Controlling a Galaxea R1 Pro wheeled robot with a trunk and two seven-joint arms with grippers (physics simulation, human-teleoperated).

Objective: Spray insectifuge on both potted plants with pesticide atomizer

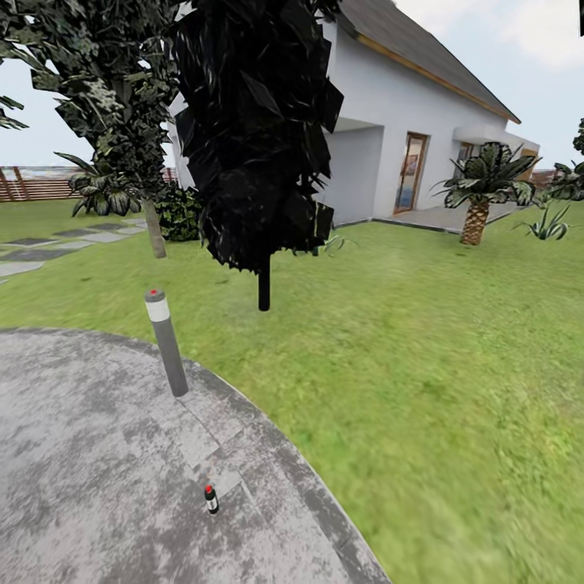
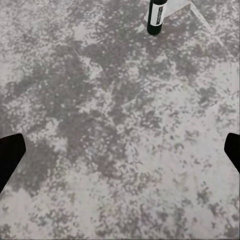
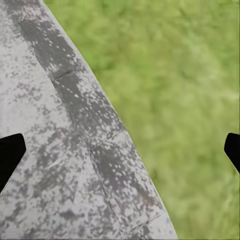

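— Where's the pesticide atomizer (image 1: 211,499)?

— Standing upright on the round grey paved patio (image 1: 81,454), near its curved edge, well apart from the lawn (image 1: 422,341). It's a small dark bottle with a pale band and a red-tipped top. The left wrist view shows its lower part (image 2: 156,17) on the mottled paving, some way ahead of the tool.

— And the tools?

— The left tool (image 2: 120,150) has its two dark fingertips (image 2: 10,152) spread wide with only paving between them, so it's open and holding nothing. The right tool (image 3: 120,150) is spread the same way, over the patio's edge (image 3: 100,145) where stone meets grass.

— What else is around?

— A grey bollard lamp (image 1: 166,341) stands at the patio rim beyond the bottle. Farther off are a dark tree (image 1: 255,130), a white house (image 1: 405,113), a palm (image 1: 478,191) and a slat fence (image 1: 36,185).
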